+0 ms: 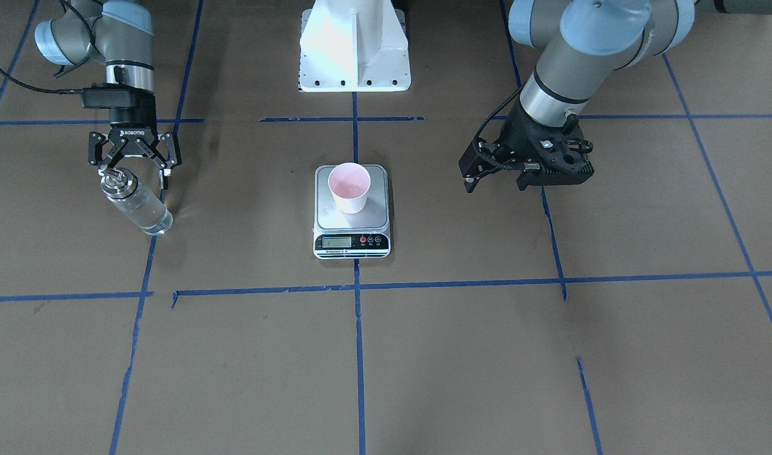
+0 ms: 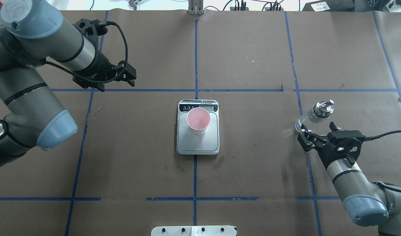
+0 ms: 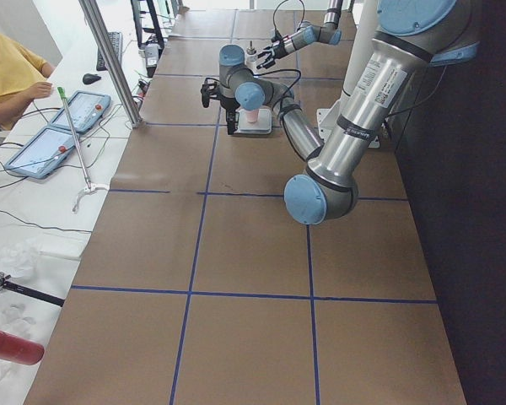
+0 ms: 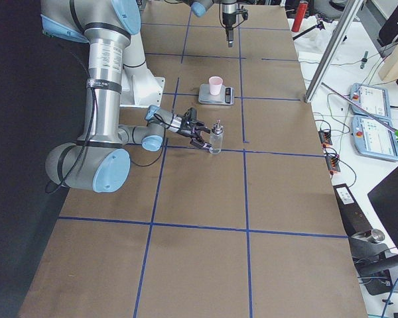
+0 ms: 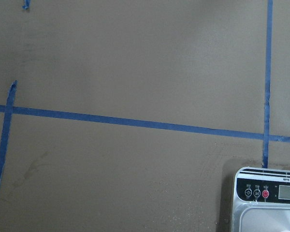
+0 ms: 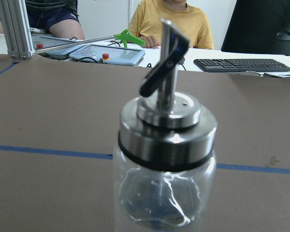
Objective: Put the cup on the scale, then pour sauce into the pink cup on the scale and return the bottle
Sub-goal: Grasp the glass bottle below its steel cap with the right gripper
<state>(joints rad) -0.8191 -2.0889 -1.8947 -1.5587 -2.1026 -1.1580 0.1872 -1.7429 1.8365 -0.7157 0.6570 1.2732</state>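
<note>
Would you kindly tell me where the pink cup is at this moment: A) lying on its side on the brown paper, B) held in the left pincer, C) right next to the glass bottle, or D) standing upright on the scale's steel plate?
D: the cup stands upright, mouth up, on the silver plate of the scale, just behind its display strip.

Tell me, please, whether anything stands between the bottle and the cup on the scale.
Nothing visible does. Only bare table lies between the bottle and the cup on the scale. The right gripper, open, is close by the bottle.
</note>
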